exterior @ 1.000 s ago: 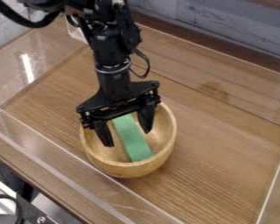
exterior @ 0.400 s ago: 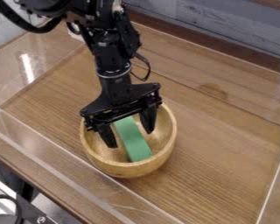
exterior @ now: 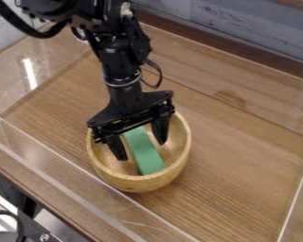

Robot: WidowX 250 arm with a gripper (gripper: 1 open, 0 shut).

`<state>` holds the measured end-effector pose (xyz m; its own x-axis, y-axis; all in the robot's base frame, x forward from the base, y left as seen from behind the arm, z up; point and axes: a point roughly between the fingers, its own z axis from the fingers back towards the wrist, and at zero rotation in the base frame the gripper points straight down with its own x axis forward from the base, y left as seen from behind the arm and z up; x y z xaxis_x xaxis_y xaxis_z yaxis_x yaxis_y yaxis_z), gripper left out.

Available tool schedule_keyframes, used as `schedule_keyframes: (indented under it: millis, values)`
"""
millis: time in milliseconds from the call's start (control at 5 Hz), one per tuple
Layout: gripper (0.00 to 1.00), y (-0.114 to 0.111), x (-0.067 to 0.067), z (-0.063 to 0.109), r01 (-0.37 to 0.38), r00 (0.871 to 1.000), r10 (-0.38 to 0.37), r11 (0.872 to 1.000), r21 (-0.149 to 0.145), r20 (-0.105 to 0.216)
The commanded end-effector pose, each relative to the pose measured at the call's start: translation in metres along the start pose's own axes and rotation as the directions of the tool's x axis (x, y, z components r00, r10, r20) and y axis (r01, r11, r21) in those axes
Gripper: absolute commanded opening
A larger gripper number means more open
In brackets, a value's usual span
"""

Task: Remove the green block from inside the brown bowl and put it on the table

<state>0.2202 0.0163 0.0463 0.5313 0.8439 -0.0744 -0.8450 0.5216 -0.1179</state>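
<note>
Green block (exterior: 144,151) lies inside the brown bowl (exterior: 174,163), toward the table's (exterior: 242,142) near edge. Pointing straight down, the gripper (exterior: 139,139) straddles it with jaws spread wide. Grasping seems underway; next it should close, then lift clear.

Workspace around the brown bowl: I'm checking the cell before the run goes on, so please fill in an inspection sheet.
Surface: table, brown wood grain, bare where visible.
Job's things: green block lies inside the brown bowl, leaning on its inner wall; bowl stands upright near the front of the table.
Clutter: nothing seen.
Grippers: claw points down into the bowl, jaws open, one finger on each side of the block; contact cannot be told.
Cables: a thin black cable loops beside the arm's wrist.
Surroundings: low clear acrylic walls edge the table; dark equipment at the lower left corner, unclear.
</note>
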Motion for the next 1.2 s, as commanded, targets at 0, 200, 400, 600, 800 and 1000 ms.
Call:
schedule_keyframes:
  millis: [0, 200, 400, 600, 800, 1000]
  values:
    - [1.00, -0.0027, 0.0040, 0.0025, -0.006, 1.000, 0.006, 1.000, -0.020, 0.017]
    - [1.00, -0.0031, 0.0042, 0.0017, -0.006, 1.000, 0.006, 1.000, -0.021, 0.018]
    - [1.00, -0.0035, 0.0044, 0.0009, -0.006, 1.000, 0.007, 1.000, -0.022, 0.019]
    - [1.00, -0.0038, 0.0044, -0.0001, -0.007, 1.000, 0.007, 1.000, -0.022, 0.019]
    - [1.00, -0.0041, 0.0044, -0.0012, -0.008, 1.000, 0.008, 1.000, -0.022, 0.019]
    - [1.00, -0.0044, 0.0041, -0.0020, -0.009, 1.000, 0.009, 1.000, -0.021, 0.018]
